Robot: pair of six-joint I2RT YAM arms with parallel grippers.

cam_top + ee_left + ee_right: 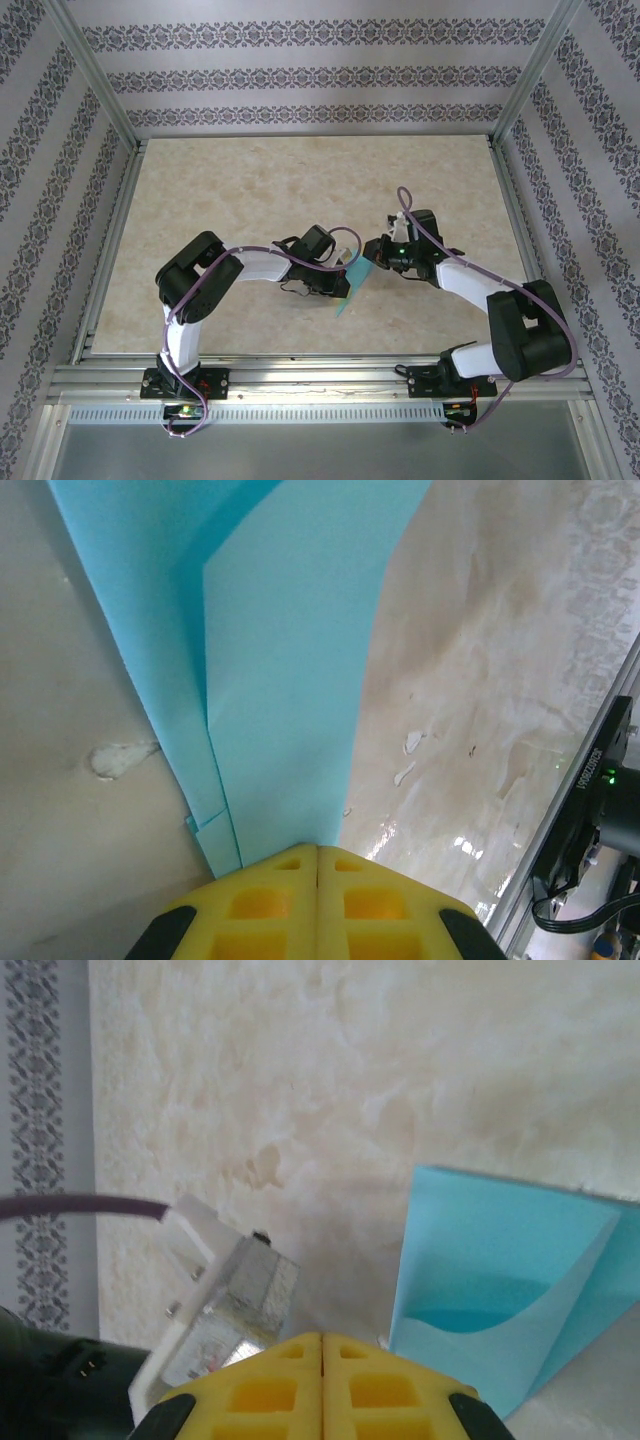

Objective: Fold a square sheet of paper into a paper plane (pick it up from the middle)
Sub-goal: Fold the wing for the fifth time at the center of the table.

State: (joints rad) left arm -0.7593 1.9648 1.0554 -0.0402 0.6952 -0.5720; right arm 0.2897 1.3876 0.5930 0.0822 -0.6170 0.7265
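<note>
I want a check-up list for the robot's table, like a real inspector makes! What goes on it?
Surface: beige marbled table top with a few white scuffs.
Job's things: turquoise paper, folded into layers, between the two grippers, one flap curling up.
Clutter: nothing seen.
Grippers: left gripper shut, its tips at the paper's narrow end; whether it pinches the paper is unclear. Right gripper shut, beside the paper and not holding it.
Cables: a purple cable loops loosely along each arm.
Surroundings: patterned wallpaper walls and a metal frame rail at the near edge.
</note>
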